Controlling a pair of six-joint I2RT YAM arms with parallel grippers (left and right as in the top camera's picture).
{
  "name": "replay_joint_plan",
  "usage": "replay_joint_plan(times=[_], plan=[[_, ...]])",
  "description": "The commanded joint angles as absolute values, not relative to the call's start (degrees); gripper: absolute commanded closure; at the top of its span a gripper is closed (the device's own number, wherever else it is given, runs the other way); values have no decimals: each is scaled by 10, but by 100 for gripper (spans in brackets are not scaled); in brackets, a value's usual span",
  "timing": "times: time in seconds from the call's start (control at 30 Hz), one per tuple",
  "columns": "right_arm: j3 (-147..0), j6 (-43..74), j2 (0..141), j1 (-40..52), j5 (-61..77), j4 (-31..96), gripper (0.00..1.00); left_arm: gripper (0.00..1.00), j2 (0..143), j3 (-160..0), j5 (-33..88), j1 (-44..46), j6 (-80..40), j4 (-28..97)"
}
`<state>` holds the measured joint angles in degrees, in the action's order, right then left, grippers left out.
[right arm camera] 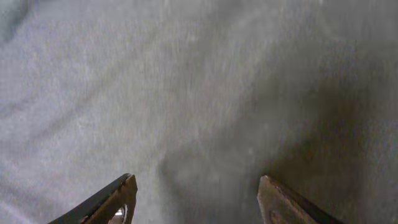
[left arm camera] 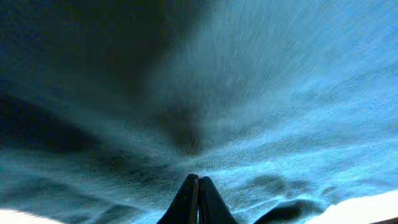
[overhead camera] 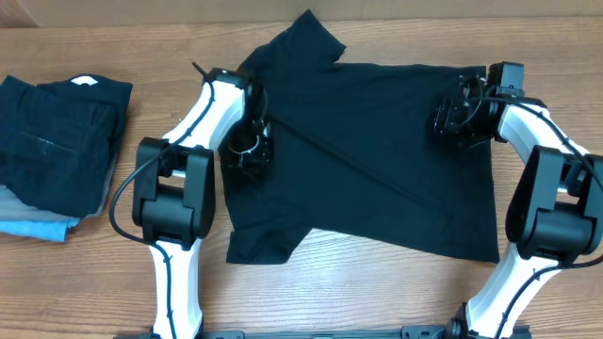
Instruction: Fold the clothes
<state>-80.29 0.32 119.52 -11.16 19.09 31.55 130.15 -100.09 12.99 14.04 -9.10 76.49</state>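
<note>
1. Shirt position. In the overhead view, I see the black T-shirt point(overhead camera: 377, 160) spread flat on the wooden bench point(overhead camera: 377, 301), at about the middle of it. One sleeve points to 12 o'clock. The other sleeve lies at the 7 o'clock corner of the shirt. The cloth shows shallow creases running diagonally across the body.

2. Left hand. The left hand point(overhead camera: 247, 146) sits on the shirt at its 9 o'clock edge. In the left wrist view, its two fingers point(left arm camera: 189, 200) are pressed together tip to tip, with cloth filling the view beyond them. I cannot tell whether any cloth is pinched between them.

3. Right hand. The right hand point(overhead camera: 459, 118) sits on the shirt near its 2 o'clock corner. In the right wrist view, its fingers are well apart, with cloth lying in the gap between them; nothing is clamped.

4. Other items. A stack of folded clothes point(overhead camera: 57, 132) lies at the 9 o'clock side of the bench, well apart from the shirt: a dark garment on top, with grey and light blue layers beneath.
</note>
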Motion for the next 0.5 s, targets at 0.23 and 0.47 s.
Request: replay_joint_plan(times=[0.23, 0.47], plan=[[-811, -5, 1200, -112, 167, 303, 29, 96, 1296, -833, 69, 152, -125, 769], [-811, -5, 1200, -113, 166, 303, 17, 96, 1296, -845, 39, 150, -140, 774]])
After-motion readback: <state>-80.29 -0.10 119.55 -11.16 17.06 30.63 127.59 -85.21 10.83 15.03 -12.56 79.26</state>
